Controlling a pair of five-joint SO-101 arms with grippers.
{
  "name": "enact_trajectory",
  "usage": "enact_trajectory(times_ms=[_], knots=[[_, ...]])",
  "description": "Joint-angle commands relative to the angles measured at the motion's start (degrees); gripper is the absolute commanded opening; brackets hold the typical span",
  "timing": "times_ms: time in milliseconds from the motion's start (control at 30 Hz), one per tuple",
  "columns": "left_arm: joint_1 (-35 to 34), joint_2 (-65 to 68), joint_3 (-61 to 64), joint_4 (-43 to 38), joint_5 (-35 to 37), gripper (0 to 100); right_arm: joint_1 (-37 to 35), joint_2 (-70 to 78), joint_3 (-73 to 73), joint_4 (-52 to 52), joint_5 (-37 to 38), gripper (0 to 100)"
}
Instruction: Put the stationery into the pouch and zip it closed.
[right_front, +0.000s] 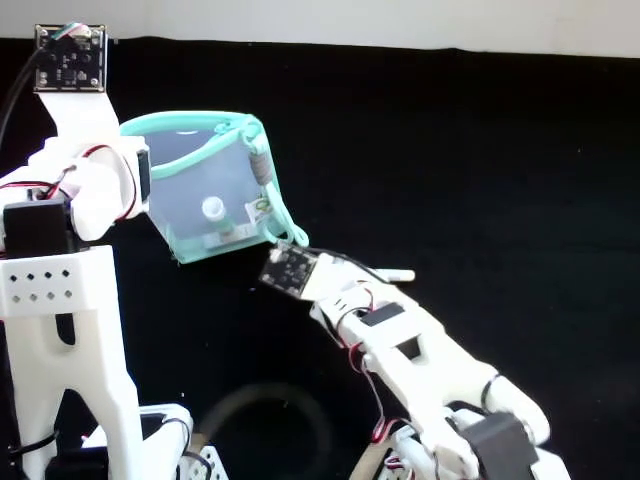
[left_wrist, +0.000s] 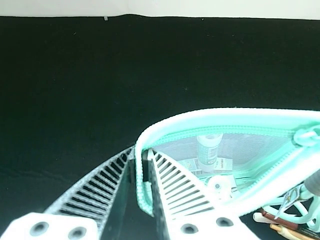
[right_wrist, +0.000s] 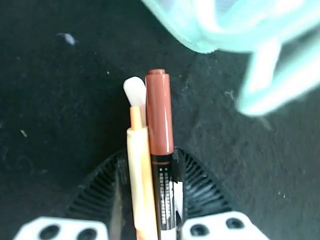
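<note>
The teal mesh pouch (right_front: 215, 190) hangs above the black table with its zip open. My left gripper (left_wrist: 142, 167) is shut on the pouch's rim (left_wrist: 150, 135) at one end of the opening. Inside the pouch lie a white-capped tube (left_wrist: 210, 147) and other small items. My right gripper (right_wrist: 150, 160) is shut on two pens side by side: a brown-capped marker (right_wrist: 159, 115) and an orange pen with an orange tip (right_wrist: 135, 95). Their tips point at the pouch's lower corner (right_wrist: 210, 30), just short of it. The teal zip strap (right_wrist: 270, 70) dangles beside them.
The right arm (right_front: 400, 340) comes in from the front right, and its wrist camera board (right_front: 290, 270) sits just under the pouch's corner. The left arm's white tower (right_front: 60, 300) stands at the left. A cable loop (right_front: 270, 410) lies at the front. Bare black cloth (right_front: 480, 150) spreads to the right.
</note>
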Motion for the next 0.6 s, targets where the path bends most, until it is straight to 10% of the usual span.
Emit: enact_trajectory(times_ms=[0,567], knots=[[-1.2,1.9,0.7,-0.3,0.3,1,2.5,-5.7,-1.6,4.9,-4.9,0.5],[-1.2,1.9,0.7,0.1,0.4,1,5.1,-29.8,-25.3,30.9,-29.7,0.5]])
